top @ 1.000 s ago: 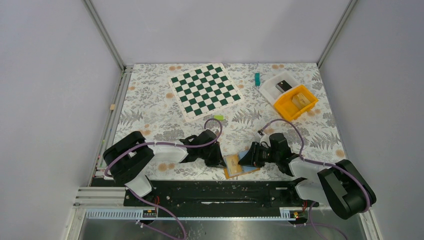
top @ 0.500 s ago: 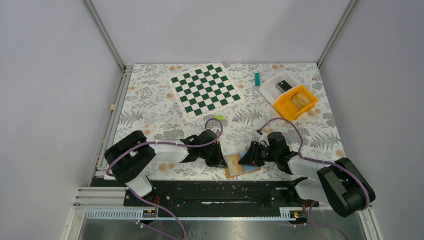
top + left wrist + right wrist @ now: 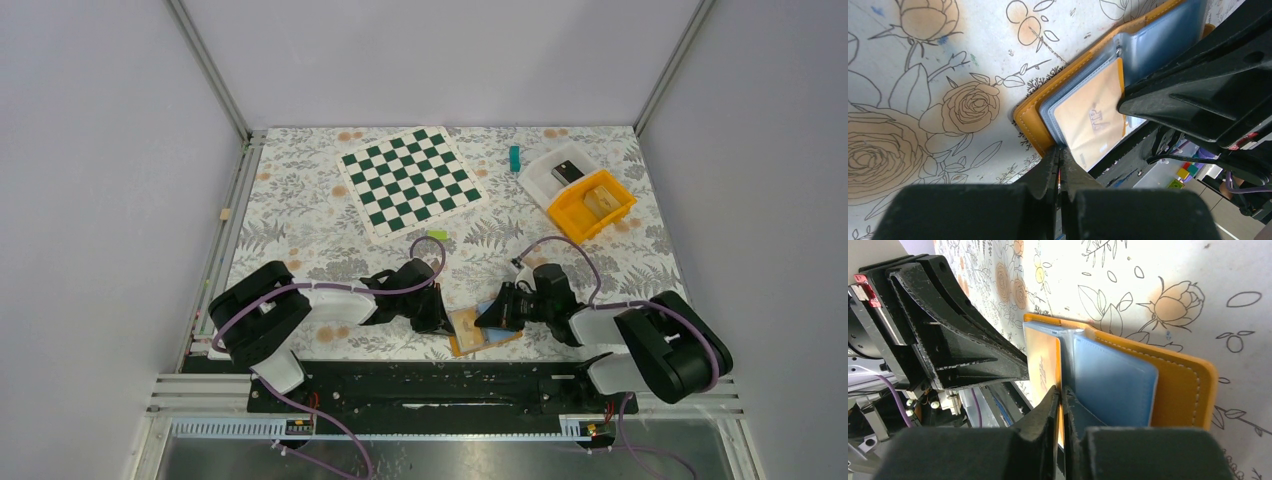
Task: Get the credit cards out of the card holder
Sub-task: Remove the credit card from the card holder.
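Observation:
The orange card holder (image 3: 483, 338) lies open on the floral table by the front edge. It also shows in the left wrist view (image 3: 1034, 118) and in the right wrist view (image 3: 1183, 390). A light-blue pocket lies on its right half, and it also shows in the left wrist view (image 3: 1160, 45). A cream card (image 3: 1093, 117) sits in a clear sleeve on the left half. My left gripper (image 3: 1060, 150) is shut on the holder's near corner. My right gripper (image 3: 1060, 389) is shut at the cream card's right edge.
A green-and-white chessboard (image 3: 412, 183) lies at the back centre. A small green block (image 3: 514, 158), a white bin (image 3: 552, 170) and a deeper orange bin (image 3: 590, 205) stand at the back right. The black base rail (image 3: 430, 385) runs just in front of the holder.
The right arm's elbow has swung left and inward and its gripper has edged slightly left over the holder. The left arm and the holder have stayed in place.

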Controlling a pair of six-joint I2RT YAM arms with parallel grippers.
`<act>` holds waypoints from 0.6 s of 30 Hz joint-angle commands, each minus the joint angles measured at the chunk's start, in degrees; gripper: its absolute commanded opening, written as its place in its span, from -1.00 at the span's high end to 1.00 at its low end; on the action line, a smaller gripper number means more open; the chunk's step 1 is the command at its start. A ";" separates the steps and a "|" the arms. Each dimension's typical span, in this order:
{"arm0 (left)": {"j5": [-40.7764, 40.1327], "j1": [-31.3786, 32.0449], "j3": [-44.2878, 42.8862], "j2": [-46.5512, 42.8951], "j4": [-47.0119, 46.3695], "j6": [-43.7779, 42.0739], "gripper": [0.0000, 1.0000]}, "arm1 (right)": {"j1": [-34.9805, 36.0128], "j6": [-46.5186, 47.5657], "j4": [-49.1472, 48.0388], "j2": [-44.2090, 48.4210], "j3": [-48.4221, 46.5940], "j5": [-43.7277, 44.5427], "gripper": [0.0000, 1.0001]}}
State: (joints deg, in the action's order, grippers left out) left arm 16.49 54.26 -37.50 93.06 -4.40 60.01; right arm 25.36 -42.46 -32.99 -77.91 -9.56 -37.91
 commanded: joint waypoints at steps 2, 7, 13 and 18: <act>-7.91 0.41 2.58 5.08 9.69 -2.91 1.00 | 0.74 -1.83 -5.55 -1.24 0.94 -2.39 1.00; -10.41 0.04 1.98 6.23 13.43 -3.59 1.00 | 0.74 -1.01 -1.06 1.90 0.44 -0.59 1.00; -13.06 0.06 2.23 5.65 15.91 -4.10 1.00 | 0.44 1.35 9.68 8.19 -0.94 3.59 1.00; -13.28 -0.27 2.63 5.83 16.03 -4.35 1.00 | -0.65 -0.03 13.53 12.36 -1.29 5.22 1.00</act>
State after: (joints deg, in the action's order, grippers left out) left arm 15.79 54.26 -38.65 93.80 -2.02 59.99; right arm 25.34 -42.72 -24.53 -68.49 -9.28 -34.74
